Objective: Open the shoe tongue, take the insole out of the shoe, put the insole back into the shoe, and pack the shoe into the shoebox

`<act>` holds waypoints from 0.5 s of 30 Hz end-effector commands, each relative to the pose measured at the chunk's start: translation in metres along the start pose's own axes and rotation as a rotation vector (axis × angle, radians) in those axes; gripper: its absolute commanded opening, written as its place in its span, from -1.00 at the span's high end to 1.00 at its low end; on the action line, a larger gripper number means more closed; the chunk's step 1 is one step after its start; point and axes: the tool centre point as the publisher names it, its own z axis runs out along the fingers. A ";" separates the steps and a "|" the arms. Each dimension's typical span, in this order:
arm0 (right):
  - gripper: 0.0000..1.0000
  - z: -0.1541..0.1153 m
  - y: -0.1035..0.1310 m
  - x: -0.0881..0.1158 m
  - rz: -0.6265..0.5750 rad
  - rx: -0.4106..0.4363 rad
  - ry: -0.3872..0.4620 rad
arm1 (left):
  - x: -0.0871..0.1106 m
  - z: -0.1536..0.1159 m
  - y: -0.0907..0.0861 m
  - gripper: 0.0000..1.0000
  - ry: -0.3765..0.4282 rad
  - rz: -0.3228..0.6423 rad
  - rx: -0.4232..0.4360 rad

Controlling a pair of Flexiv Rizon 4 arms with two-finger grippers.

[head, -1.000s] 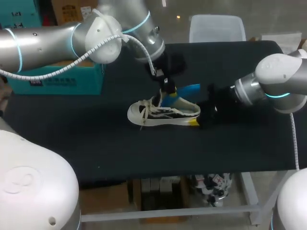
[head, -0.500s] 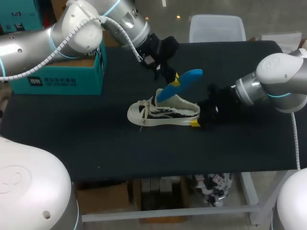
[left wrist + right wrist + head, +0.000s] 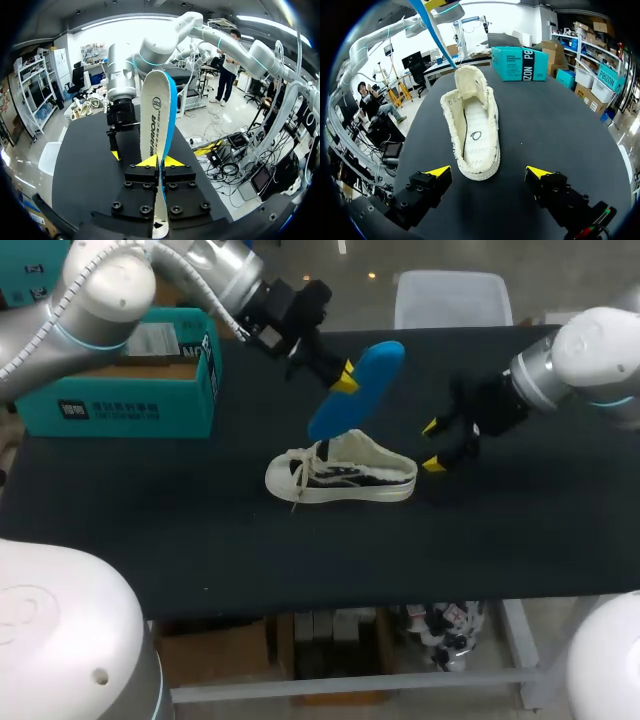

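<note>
Clear of the shoe point(image 3: 340, 478) now, the insole point(image 3: 362, 385) hangs pinched in the left hand point(image 3: 344, 380), the spread right hand point(image 3: 431, 445) backs away; reinsertion looks next.

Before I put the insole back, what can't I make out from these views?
- Head view: the left arm covers part of the shoebox; right wrist view shows only its side, contents unknown.
- Head view: tip of the insole overlaps the shoe; contact unclear.
- Right wrist view: the raised tongue hides the toe.
</note>
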 end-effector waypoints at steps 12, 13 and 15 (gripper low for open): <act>-1.00 -0.010 0.074 -0.027 -0.110 0.390 0.001 | 0.032 -0.059 0.039 1.00 -0.152 -0.110 -0.010; -1.00 -0.006 0.076 -0.027 -0.114 0.401 0.000 | 0.033 -0.062 0.043 1.00 -0.162 -0.122 -0.012; -1.00 0.001 0.079 -0.030 -0.120 0.430 0.011 | 0.038 -0.068 0.051 1.00 -0.186 -0.144 -0.019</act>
